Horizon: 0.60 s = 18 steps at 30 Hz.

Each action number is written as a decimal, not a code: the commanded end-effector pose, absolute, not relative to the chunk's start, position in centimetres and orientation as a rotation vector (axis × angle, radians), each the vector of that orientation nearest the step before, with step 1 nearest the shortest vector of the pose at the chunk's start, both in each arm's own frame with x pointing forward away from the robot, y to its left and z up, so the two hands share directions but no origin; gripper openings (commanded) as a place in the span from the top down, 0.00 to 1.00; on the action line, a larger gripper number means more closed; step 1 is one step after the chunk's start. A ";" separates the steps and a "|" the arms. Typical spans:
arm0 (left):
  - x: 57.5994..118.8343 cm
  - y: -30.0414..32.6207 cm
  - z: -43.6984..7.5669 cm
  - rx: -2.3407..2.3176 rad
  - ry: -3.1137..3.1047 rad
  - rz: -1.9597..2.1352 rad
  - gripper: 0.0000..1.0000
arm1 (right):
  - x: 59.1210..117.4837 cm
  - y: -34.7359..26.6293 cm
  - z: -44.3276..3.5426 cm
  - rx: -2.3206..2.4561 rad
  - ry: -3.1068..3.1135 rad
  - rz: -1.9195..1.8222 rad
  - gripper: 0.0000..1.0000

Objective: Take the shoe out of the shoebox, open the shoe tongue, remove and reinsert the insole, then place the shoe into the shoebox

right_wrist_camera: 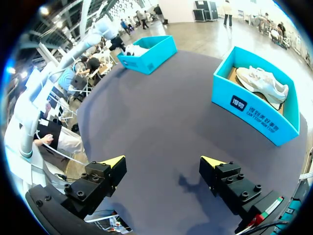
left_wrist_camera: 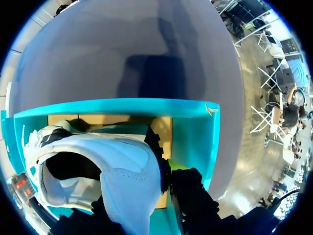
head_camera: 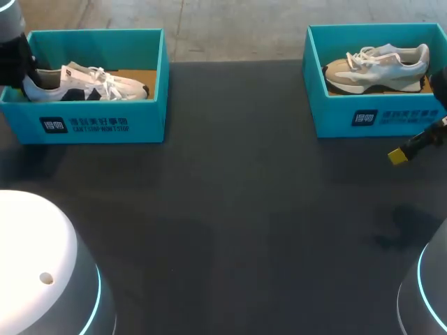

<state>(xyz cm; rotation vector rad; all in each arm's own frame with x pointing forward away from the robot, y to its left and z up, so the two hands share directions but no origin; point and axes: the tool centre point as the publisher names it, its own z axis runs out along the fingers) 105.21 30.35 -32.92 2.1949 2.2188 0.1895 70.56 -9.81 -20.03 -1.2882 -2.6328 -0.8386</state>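
Left gripper [left_wrist_camera: 151, 196] meets white shoe [head_camera: 87, 84] in shoebox [head_camera: 105, 125] at ten o'clock
You cannot tell its hold; right gripper [right_wrist_camera: 164, 166] gapes wide at three o'clock. A shallow heel pinch could drop the shoe or drag the shoebox along.

The table [head_camera: 244, 209] is seen from high up in the head view, the left box [head_camera: 150, 105] at upper left, the right box [head_camera: 335, 122] at upper right. The left wrist view is held close over the white shoe [left_wrist_camera: 112, 156] in the left box. Both boxes are seen again, from farther off, in the right wrist view.
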 end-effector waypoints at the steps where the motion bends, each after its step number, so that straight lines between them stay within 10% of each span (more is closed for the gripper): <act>1: 104.9 30.2 -33.1 2.197 2.213 0.194 1.00 | 70.5 -9.8 -20.1 -1.289 -2.634 -0.838 0.00; 18: 105.1 30.3 -35.1 2.228 2.223 0.187 1.00 | 70.5 -9.8 -20.1 -1.289 -2.634 -0.838 0.00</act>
